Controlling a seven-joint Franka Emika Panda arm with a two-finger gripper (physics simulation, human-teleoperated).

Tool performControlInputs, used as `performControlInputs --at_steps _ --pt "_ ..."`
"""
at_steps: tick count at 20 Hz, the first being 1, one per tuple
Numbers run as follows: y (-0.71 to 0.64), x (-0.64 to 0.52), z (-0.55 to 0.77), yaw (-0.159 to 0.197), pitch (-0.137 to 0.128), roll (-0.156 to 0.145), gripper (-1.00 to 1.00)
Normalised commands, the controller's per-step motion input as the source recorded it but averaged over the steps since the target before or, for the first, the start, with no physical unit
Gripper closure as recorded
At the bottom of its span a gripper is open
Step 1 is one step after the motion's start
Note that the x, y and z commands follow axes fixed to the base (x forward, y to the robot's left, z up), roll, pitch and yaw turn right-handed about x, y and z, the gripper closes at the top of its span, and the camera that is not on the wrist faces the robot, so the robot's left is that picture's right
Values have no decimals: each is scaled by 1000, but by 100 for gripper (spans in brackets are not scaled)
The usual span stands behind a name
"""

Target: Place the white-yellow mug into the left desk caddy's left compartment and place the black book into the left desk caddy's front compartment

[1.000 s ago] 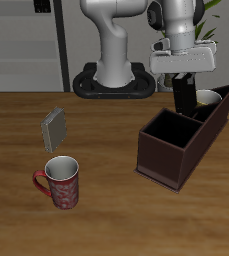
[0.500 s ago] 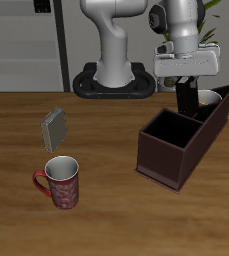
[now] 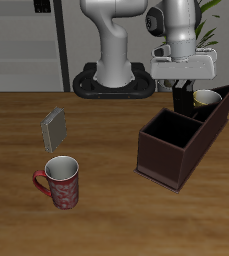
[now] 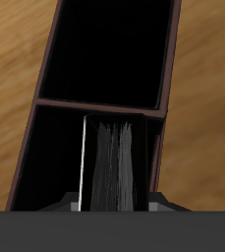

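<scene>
My gripper [image 3: 184, 84] is shut on the black book [image 3: 183, 100], which hangs upright over the back part of the left desk caddy [image 3: 166, 160]. In the wrist view the black book [image 4: 117, 162] shows edge-on with its pale pages. It hangs over a dark compartment just behind a partition of the left desk caddy [image 4: 99, 103]. The white-yellow mug [image 3: 208, 98] stands inside the caddy's far end section, beside the book, with only its rim and part of its outer side showing.
A red patterned mug [image 3: 61, 182] stands near the table's front edge. A small grey book [image 3: 54, 127] stands upright farther back. The robot base [image 3: 111, 80] is at the table's back, beside the caddy.
The gripper has shifted slightly and lowered a little with the black book. The book now looks narrower, and more of the mug's rim shows beside it.
</scene>
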Motion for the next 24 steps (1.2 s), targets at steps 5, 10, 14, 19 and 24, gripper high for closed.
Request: performControlInputs --at_steps 5,10,14,19,24 --pt "-156 -58 82 -12 -22 -32 100" --pt "-104 -50 0 5 -11 -17 100" --pt "-83 -41 53 -3 -12 -17 100" --pt "-25 89 -99 21 6 -18 100" --pt "0 122 -260 -1 50 -3 100"
